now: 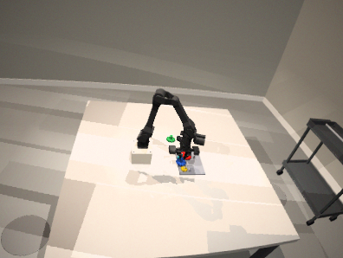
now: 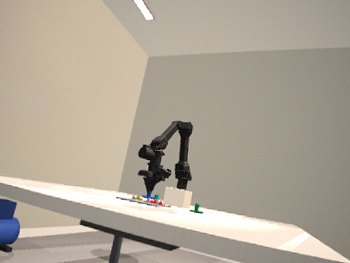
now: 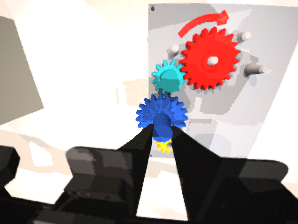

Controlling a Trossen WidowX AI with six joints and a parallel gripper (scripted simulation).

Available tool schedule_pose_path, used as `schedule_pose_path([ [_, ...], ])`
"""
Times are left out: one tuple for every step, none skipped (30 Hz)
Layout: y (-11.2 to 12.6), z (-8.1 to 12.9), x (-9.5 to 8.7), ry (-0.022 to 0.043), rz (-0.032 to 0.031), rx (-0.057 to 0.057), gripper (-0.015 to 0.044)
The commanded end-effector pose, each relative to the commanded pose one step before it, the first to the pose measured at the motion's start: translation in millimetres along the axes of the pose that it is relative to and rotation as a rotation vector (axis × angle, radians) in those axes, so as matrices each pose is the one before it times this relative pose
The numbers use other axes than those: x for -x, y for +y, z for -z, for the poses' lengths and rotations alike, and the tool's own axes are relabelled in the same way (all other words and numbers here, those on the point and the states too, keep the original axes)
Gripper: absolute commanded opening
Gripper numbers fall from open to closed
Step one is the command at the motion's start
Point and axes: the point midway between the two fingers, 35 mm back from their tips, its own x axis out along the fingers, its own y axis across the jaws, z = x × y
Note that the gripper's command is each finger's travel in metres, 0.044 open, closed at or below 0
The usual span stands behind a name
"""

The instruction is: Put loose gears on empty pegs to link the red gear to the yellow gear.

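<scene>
My gripper is shut on the upright handle of the blue gear. The blue gear is over the board's left part, between the teal and yellow gears; whether it sits flat is hidden. The teal gear stands on the grey board, its teeth at the lower left edge of the red gear. The yellow gear is partly hidden under the blue one. Bare pegs show around the red gear. A green gear stands on the table off the board.
A cream box stands beside the board, near the arm's base. The red arrow lies beside the red gear. A dark cart stands on the floor beyond the table.
</scene>
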Motion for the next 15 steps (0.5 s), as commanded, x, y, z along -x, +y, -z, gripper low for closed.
schedule_pose_path([
  [1.30,-0.04,-9.33,0.00172,-0.00702,-0.0783,0.0000],
  [0.09,0.05,1.01,0.00001,0.00000,-0.0114,0.0000],
  [0.11,0.09,0.98,0.00001,0.00000,-0.0143,0.0000],
  [0.12,0.17,0.94,0.00002,0.00000,-0.0183,0.0000],
  [0.08,0.21,0.60,0.00002,0.00000,-0.0172,0.0000],
  [0.00,0.26,0.24,0.00002,0.00001,-0.0158,0.0000],
  [-0.12,0.25,-0.21,0.00002,0.00001,-0.0106,0.0000],
  [-0.16,0.10,-0.41,0.00001,0.00001,-0.0009,0.0000],
  [-0.14,0.02,-0.22,0.00000,0.00001,0.0024,0.0000],
  [-0.19,-0.02,-0.22,0.00000,0.00001,0.0057,0.0000],
  [-0.19,-0.07,-0.21,-0.00001,0.00001,0.0086,0.0000],
  [-0.10,-0.08,-0.12,-0.00001,0.00001,0.0068,0.0000],
  [-0.10,-0.11,-0.13,-0.00001,0.00000,0.0090,0.0000],
  [-0.09,-0.15,-0.16,-0.00001,0.00000,0.0123,0.0000],
  [-0.06,-0.19,-0.17,-0.00002,0.00000,0.0156,0.0000],
])
